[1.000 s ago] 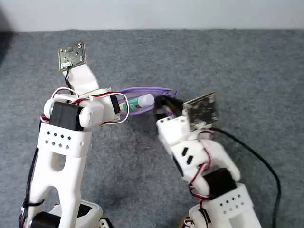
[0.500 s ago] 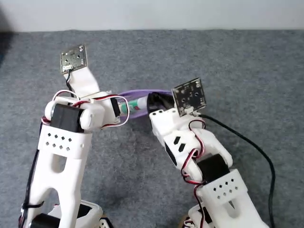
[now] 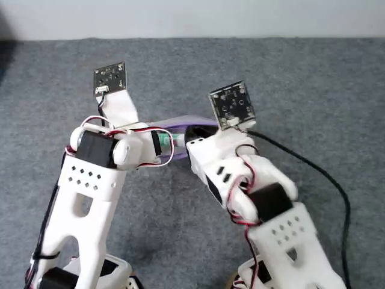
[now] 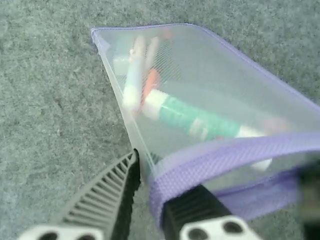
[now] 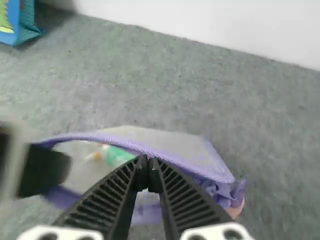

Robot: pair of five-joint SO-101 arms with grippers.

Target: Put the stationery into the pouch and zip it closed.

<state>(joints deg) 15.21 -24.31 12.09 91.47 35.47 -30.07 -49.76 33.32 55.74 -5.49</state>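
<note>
Caught with both grippers shut: my left gripper [image 4: 146, 175] pinches one end of the translucent plastic pouch [image 4: 215, 85], which lies mid-table on grey felt [image 3: 313, 78], while my right gripper [image 5: 147, 172] is clamped on its purple zip band [image 5: 150, 142]. The thin wall may slip from my grip, or the green-and-white tube [image 4: 195, 120] just under the zip may snag it. There is open felt all round, but my arms crowd close.

one clear, purple-edged pouch [image 4: 215, 75]. three stationery pieces can be made out inside: one green-and-white tube [image 4: 192, 120], one white pen [image 4: 133, 75], one orange piece [image 4: 152, 80]. two arms: left arm [image 3: 90, 180], right arm [image 3: 271, 211]. one black cable [image 3: 313, 174].
</note>
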